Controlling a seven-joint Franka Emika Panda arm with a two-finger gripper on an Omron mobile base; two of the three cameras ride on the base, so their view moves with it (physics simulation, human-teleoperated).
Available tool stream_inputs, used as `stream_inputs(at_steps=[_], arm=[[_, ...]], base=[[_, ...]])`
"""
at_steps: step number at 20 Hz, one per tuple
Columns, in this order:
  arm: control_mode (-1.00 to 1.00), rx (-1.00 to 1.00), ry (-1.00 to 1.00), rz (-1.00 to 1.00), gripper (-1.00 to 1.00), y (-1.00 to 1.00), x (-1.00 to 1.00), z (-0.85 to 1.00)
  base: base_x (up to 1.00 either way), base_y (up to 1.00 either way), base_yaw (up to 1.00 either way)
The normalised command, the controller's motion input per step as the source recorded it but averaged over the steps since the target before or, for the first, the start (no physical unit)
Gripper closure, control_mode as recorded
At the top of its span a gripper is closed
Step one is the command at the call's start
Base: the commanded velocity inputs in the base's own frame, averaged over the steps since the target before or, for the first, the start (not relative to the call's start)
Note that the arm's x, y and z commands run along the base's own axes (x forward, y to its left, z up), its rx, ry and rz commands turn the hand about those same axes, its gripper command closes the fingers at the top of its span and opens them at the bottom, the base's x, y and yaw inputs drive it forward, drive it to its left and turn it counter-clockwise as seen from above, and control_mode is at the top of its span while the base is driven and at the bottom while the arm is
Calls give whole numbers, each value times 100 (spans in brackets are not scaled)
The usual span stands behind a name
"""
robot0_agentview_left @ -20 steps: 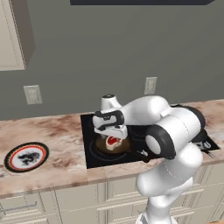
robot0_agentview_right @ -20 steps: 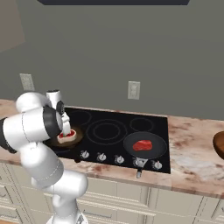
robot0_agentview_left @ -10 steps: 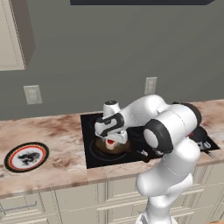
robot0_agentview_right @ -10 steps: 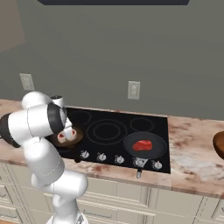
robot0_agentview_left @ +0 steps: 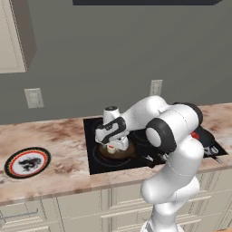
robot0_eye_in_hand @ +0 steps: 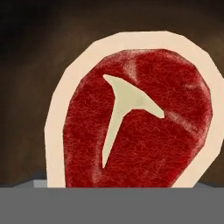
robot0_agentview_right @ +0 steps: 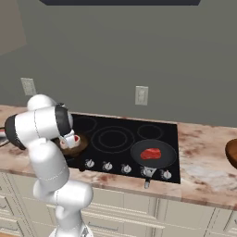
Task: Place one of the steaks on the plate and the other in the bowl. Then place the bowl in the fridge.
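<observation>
Raw-red steak (robot0_eye_in_hand: 140,122), cream fat rim, pale T-shaped mark

The robot is a glossy white arm (robot0_agentview_left: 172,181) built of thick rounded segments, bulging at each joint like stacked capsules. The joints carry dark, near-black round caps and bands; one large cap (robot0_agentview_left: 158,134) faces the camera in the left base view and another dark ring (robot0_agentview_right: 60,121) shows in the right base view. The wrist section (robot0_agentview_left: 111,129) is black under a small white rounded top, and the shell is smooth and plain
</observation>
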Motion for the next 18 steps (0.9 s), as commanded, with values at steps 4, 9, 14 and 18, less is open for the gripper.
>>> stream_inputs(at_steps=[4, 9, 14, 18], arm=[[-100, 2, 0, 0, 100, 4, 0, -18], [-100, 2, 0, 0, 100, 4, -2, -4], [-100, 1, -13, 0, 100, -5, -66, 80], [-100, 4, -10, 0, 100, -47, -97, 79]], base=[[0, 0, 0], [0, 0, 0], [0, 0, 0], [0, 0, 0]])
